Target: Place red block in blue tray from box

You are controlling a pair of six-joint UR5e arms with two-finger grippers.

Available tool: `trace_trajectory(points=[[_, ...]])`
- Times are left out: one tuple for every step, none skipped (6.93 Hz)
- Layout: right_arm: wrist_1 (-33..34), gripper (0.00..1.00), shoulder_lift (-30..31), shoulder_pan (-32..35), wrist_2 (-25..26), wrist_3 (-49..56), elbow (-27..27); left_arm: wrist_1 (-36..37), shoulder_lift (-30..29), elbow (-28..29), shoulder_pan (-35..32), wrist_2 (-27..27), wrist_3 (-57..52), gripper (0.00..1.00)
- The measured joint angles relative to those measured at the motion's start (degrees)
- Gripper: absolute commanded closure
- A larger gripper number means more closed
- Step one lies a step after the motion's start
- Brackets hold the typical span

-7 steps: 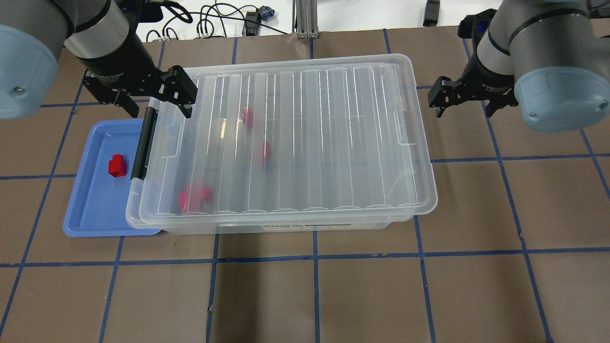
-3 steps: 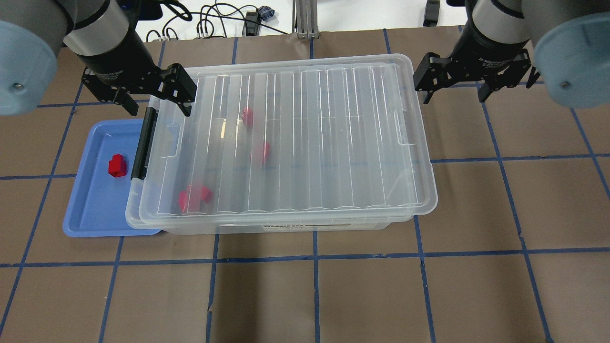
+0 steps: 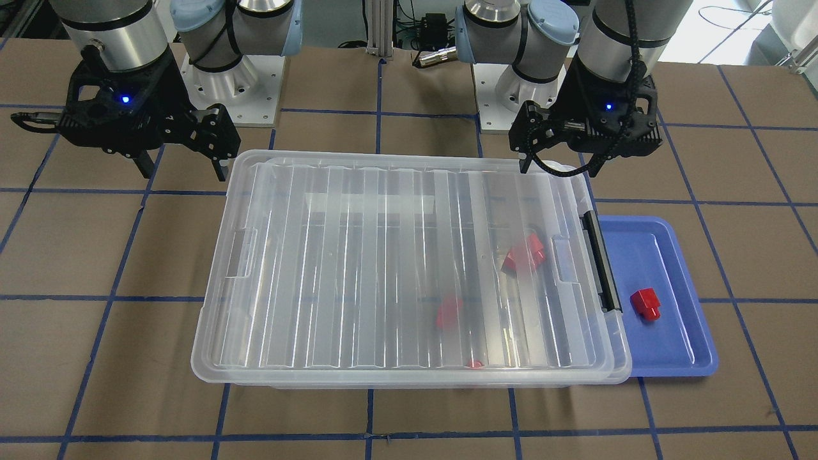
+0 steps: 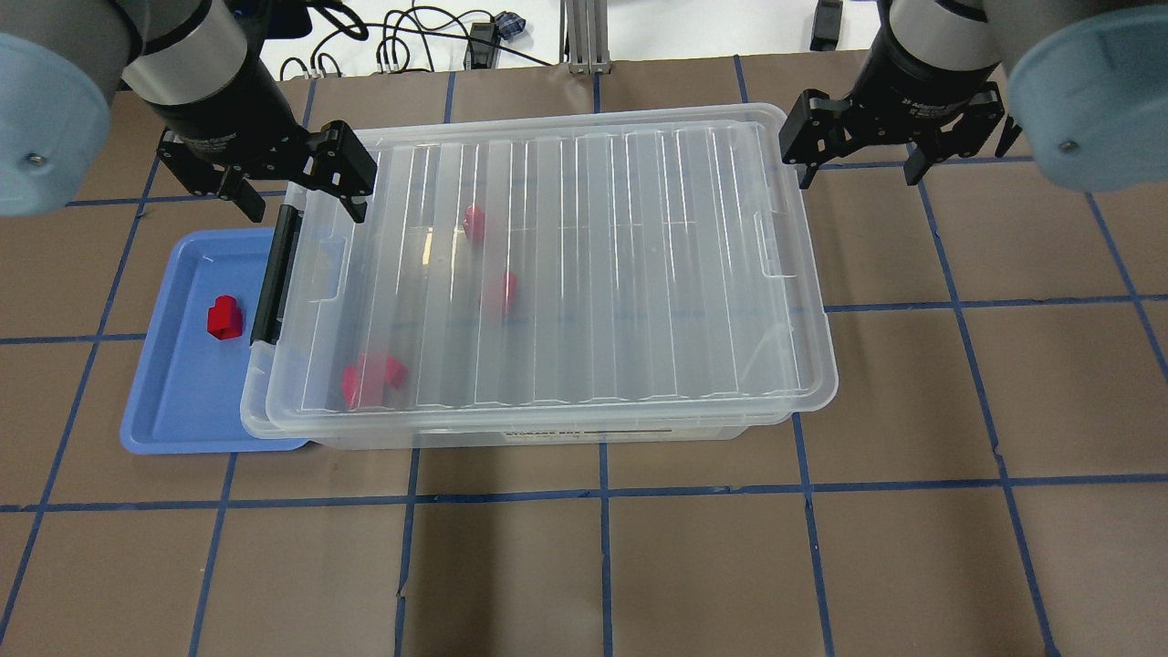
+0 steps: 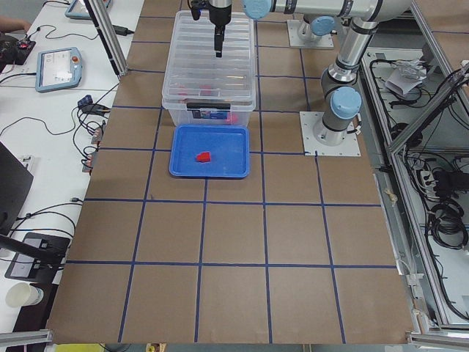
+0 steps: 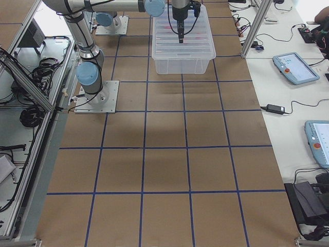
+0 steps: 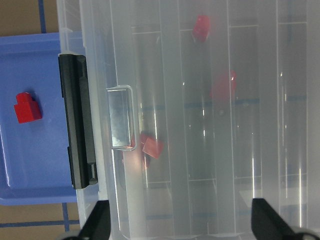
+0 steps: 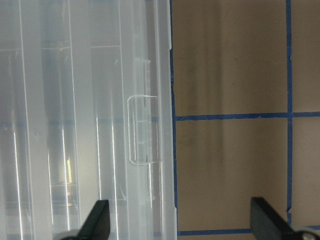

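The clear box (image 4: 639, 274) stands mid-table with its ribbed lid on and its black latch handle (image 4: 274, 274) at its left end. Several red blocks (image 4: 372, 376) show blurred through the lid. One red block (image 4: 223, 318) lies in the blue tray (image 4: 173, 401), which sits against the box's latch end and partly under it. My left gripper (image 4: 304, 212) is open and empty, above the box's far left corner. Its wrist view shows the handle (image 7: 80, 120) and the tray's block (image 7: 27, 107). My right gripper (image 4: 858, 175) is open and empty, above the box's far right corner.
Brown paper with a blue tape grid covers the table. Cables (image 4: 411, 41) and an aluminium post (image 4: 584, 36) lie beyond the far edge. The two arm bases (image 3: 230, 70) stand behind the box in the front-facing view.
My right gripper has moved left and toward the far edge, up to the box's far right corner. The left gripper, the box and the blocks have stayed put.
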State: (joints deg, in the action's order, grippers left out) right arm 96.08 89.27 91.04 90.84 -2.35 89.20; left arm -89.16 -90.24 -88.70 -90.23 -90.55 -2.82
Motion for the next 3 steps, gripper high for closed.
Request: trace_trajectory(points=[[-1.4, 0.0, -1.3, 0.0, 0.4, 0.0, -1.9, 0.0, 0.1, 0.1, 0.0, 0.0, 0.0, 0.0], [-2.1, 0.0, -2.0, -0.1, 0.7, 0.1, -2.6, 0.0, -0.1, 0.2, 0.0, 0.1, 0.0, 0.0], [-2.4, 0.0, -2.2, -0.1, 0.7, 0.1, -2.9, 0.1, -0.2, 0.3, 0.1, 0.3, 0.0, 0.0]])
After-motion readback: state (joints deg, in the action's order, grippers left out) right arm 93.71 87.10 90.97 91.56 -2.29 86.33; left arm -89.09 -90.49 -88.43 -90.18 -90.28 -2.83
